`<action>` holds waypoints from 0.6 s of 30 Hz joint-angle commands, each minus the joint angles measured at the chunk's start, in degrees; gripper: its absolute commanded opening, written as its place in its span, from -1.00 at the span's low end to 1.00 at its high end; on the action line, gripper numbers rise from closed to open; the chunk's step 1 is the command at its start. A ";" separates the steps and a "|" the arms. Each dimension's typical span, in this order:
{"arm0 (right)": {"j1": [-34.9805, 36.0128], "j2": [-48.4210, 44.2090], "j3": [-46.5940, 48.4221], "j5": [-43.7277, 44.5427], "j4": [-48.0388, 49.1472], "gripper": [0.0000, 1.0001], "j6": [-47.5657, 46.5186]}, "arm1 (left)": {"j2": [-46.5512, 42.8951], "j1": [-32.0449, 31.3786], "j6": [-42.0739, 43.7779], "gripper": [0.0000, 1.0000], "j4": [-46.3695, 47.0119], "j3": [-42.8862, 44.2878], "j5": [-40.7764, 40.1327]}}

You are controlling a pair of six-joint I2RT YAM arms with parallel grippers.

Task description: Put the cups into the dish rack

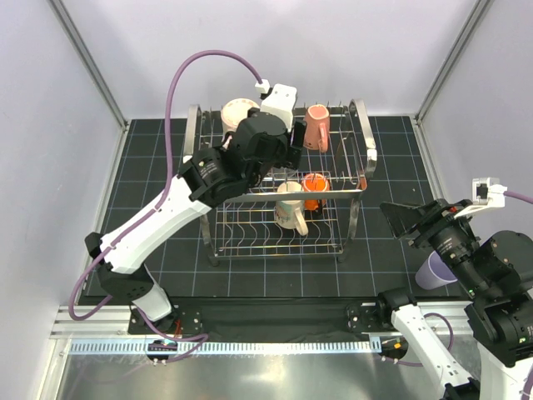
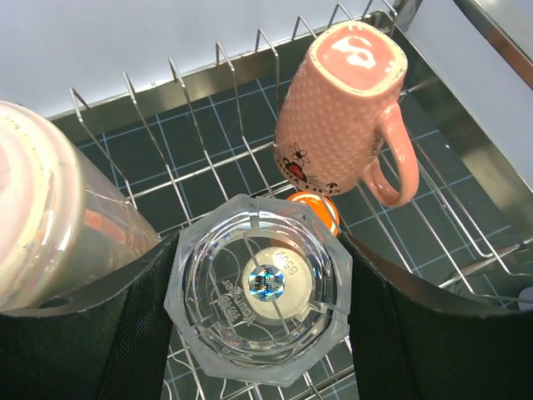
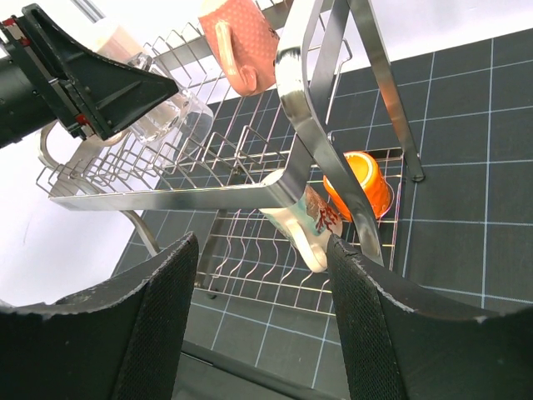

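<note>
The worktop [image 1: 141, 150] is black, ruled with a pale grid; a plain pale back wall [image 1: 275, 42], left wall [image 1: 42, 125] and right wall [image 1: 500, 100] enclose it; slanted aluminium posts [image 1: 87, 60] mark the far corners; along the near edge run an aluminium rail [image 1: 275, 321], a white slotted strip [image 1: 275, 347] and a brushed metal sheet [image 1: 275, 379]; the light is soft and even.

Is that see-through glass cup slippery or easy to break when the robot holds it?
Probably slippery: the glass tumbler looks smooth and shiny in the left hand. Likely fragile too: it is clear glass over the hard wire dish rack. Its flat sides may stop it rolling.
</note>
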 commanded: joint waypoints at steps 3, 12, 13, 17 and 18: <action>0.23 0.84 -1.25 -0.03 0.33 0.30 -1.07 | -2.26 0.18 -1.42 -0.15 0.68 -0.20 2.15; 0.32 1.29 -1.87 -0.30 0.15 0.30 -1.42 | -3.23 0.36 -1.33 0.43 -0.38 0.76 2.67; 0.32 1.37 -1.69 -0.21 -0.11 0.29 -1.60 | -3.23 0.36 -1.33 0.48 -0.55 1.02 2.67; 0.32 1.81 -1.34 0.14 -0.64 0.29 -1.86 | -3.32 0.36 -1.33 0.63 -0.82 1.91 3.46; 0.32 1.90 -1.25 0.14 -0.73 0.30 -1.86 | -3.49 0.36 -1.33 0.66 -0.82 1.99 3.46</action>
